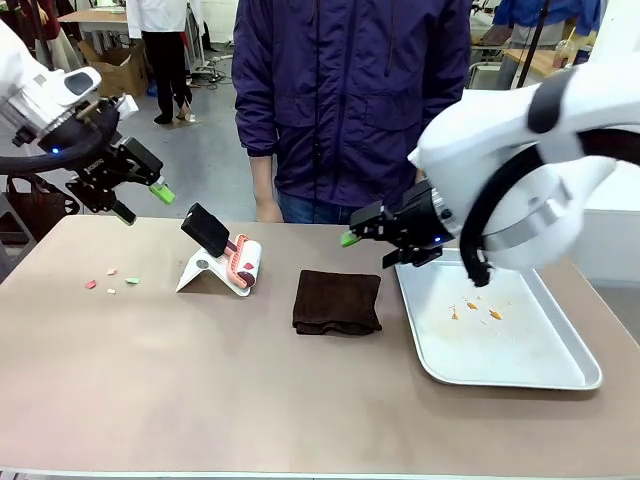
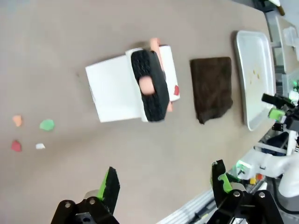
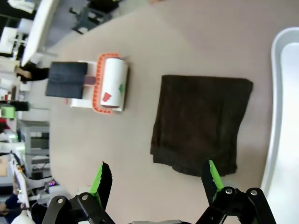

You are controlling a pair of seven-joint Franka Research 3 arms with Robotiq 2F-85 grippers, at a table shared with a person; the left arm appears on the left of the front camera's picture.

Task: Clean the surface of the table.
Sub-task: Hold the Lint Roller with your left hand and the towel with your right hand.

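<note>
Clearly beneath the fingers (image 2: 110, 188), the table (image 2: 154, 154).

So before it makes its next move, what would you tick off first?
1. Left gripper open and empty: ok.
2. Right gripper open and empty: ok.
3. Dark cloth folded, lying free between the roller and the tray: ok.
4. Table clean: not ok, coloured scraps lie near its left end.
5. Person's hands away from the table: cannot tell; one hand hangs by the far edge, the other is hidden behind the right arm.
</note>
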